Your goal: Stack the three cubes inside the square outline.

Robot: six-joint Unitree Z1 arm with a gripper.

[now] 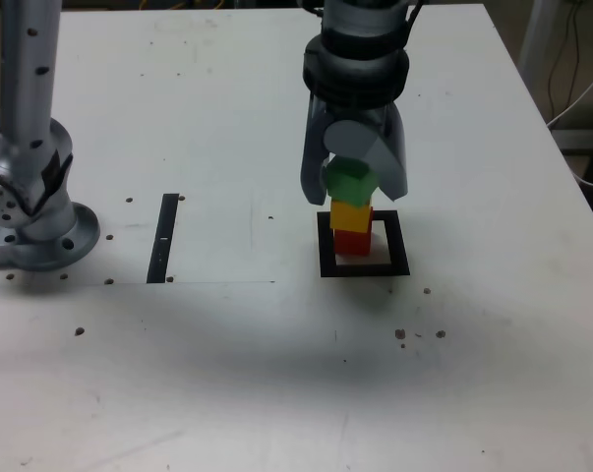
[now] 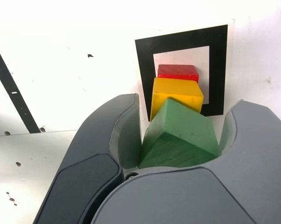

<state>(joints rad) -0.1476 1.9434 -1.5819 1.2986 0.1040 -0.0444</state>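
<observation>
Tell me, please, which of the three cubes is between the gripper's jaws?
The green matte cube; the yellow matte cube and red matte cube sit lower, outside the jaws.

No text, labels, brands, numbers or signs can be read anywhere in either view.

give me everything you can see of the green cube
The green cube is a solid block with flat, matte faces and plain edges. It sits between the fingers of the gripper, turned so that a corner points at the yellow cube. It is at the top, above the yellow cube; whether those two touch is unclear. Its underside is hidden.
</observation>
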